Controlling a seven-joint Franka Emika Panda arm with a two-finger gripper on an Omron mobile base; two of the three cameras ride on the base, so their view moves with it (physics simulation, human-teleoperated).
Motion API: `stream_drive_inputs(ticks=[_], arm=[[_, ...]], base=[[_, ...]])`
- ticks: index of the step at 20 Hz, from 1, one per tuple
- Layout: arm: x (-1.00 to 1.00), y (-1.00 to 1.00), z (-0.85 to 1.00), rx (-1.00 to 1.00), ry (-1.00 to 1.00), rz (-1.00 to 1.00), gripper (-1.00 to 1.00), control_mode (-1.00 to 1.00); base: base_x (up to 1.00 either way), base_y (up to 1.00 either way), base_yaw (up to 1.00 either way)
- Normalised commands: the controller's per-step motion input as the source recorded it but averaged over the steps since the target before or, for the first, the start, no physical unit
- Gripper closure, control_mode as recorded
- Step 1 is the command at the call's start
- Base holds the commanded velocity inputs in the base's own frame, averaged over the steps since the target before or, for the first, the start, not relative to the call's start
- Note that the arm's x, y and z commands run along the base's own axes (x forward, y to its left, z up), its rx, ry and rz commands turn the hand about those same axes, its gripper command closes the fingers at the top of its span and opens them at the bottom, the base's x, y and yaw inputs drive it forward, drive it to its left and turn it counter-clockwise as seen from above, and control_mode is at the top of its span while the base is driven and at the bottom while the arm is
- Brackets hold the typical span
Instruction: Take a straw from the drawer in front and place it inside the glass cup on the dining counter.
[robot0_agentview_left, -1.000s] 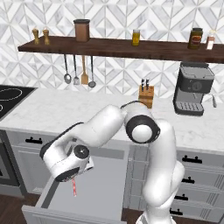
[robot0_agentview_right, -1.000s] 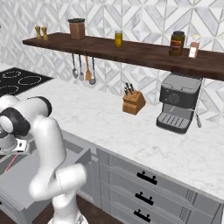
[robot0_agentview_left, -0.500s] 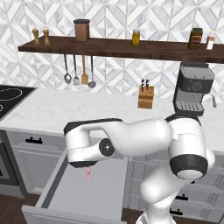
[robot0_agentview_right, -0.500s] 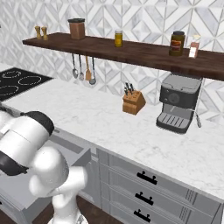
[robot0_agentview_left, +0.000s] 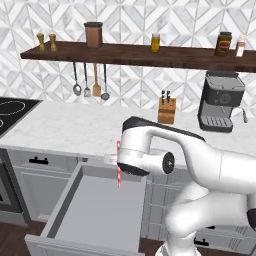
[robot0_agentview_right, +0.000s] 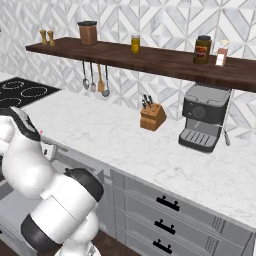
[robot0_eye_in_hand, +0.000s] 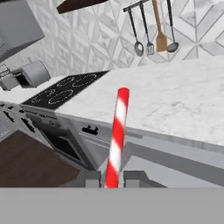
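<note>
The thin straight red-and-white striped straw (robot0_eye_in_hand: 117, 139) is held between the two small dark fingers (robot0_eye_in_hand: 92, 178), which are closed narrowly on its lower end in the hand view, one at each side of it, with the rest of it sticking up and away from them. In the left base view the straw (robot0_agentview_left: 119, 165) stands nearly upright in the air beside the white arm's hand, above the wide shallow grey box drawer (robot0_agentview_left: 95, 209), clear of its plain grey floor. The drawer is pulled out from under the white marble table (robot0_agentview_left: 75, 127) and lies open, its inside bare. The gripper (robot0_eye_in_hand: 112, 180) is raised to about the level of the table's front edge, so that the hand view looks across the table's surface toward a black cooktop (robot0_eye_in_hand: 64, 90) and four long-handled utensils (robot0_eye_in_hand: 154, 27) hanging under a dark wooden shelf (robot0_agentview_left: 135, 54). On the table by the wall stand a wooden knife block (robot0_agentview_left: 167, 110) and, well apart to its right, a grey and black coffee machine (robot0_agentview_left: 220, 102). In the right base view the arm's white body (robot0_agentview_right: 30, 165) rises at the lower left, in front of the drawer, with the knife block (robot0_agentview_right: 152, 117) and the coffee machine (robot0_agentview_right: 204, 116) beyond it.
</note>
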Motion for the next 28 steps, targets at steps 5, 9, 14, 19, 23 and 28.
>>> stream_drive_inputs(ticks=[5, 9, 14, 19, 23, 28], arm=[[0.0, -0.39, 0.55, 0.15, -0.23, 0.14, 1.0, -1.0], [-0.13, 0.07, 0.1, -0.06, -0.43, 0.19, 1.0, -1.0], [-0.1, 0.42, 0.0, -0.11, -0.65, 0.12, 1.0, -1.0], [0.0, 0.36, 0.04, -0.11, -0.76, 0.05, 1.0, -1.0], [0.0, 0.2, 0.07, -0.09, -0.8, 0.0, 1.0, -1.0], [0.01, 0.26, 0.07, -0.39, -0.64, 0.06, 1.0, -1.0]], base=[[0.0, 0.0, 0.0], [0.0, 0.0, 0.0], [0.0, 0.0, 0.0], [0.0, 0.0, 0.0], [0.0, 0.0, 0.0], [0.0, 0.0, 0.0]])
